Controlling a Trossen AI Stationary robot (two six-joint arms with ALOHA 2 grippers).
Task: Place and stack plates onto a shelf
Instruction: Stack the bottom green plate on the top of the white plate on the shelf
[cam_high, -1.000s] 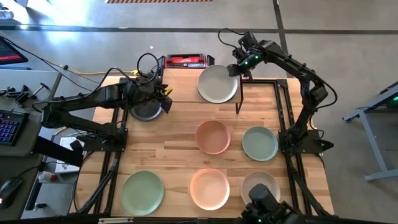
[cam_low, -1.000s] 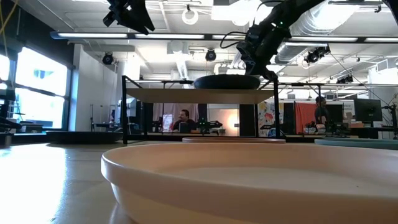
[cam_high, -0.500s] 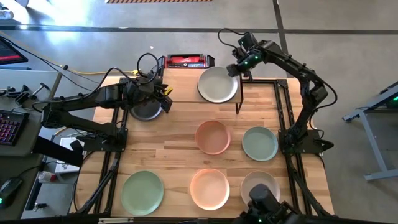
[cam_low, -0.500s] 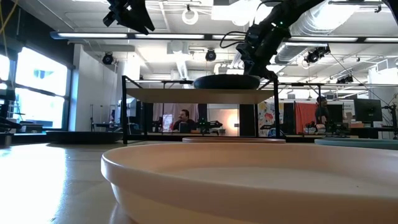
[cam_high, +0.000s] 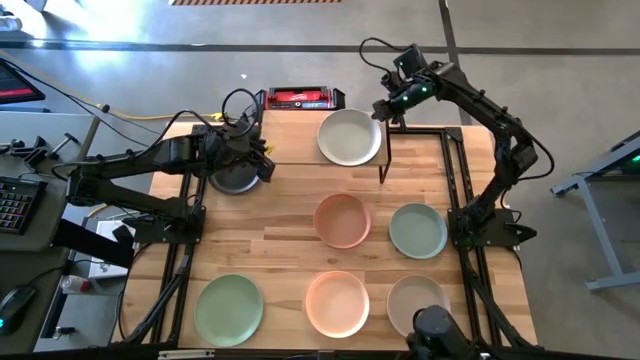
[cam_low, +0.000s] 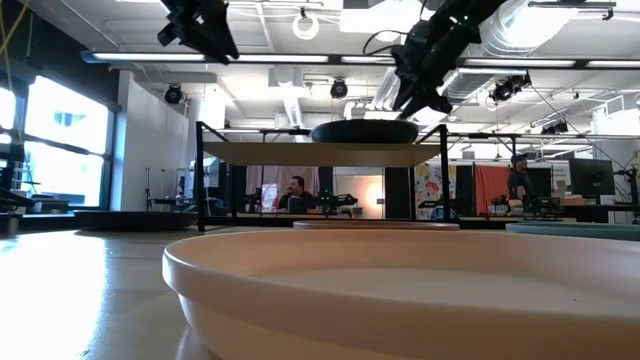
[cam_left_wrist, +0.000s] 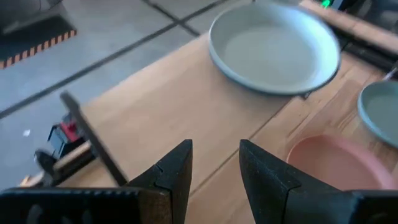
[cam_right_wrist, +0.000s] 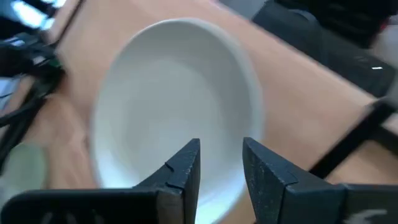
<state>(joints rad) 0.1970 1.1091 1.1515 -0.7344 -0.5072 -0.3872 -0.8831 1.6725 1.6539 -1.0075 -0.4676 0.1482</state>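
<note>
One cream-white plate (cam_high: 350, 136) sits on the shelf (cam_high: 300, 150); the right gripper (cam_high: 384, 107) hangs beside its rim, fingers released. The left gripper (cam_high: 262, 160), fingers parted and empty, hovers over the shelf's bare end, room for another stack

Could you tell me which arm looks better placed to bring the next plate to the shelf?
Probably the left. Its open gripper hovers by the black round plate at the light wooden shelf's left end. The right gripper, open, is above the shelf's right end beside the cream-white plate already there, farther from loose plates.

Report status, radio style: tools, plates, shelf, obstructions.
Right tool open, empty, above white plate on shelf. Left tool open, over black plate. Nothing in the way.
</note>
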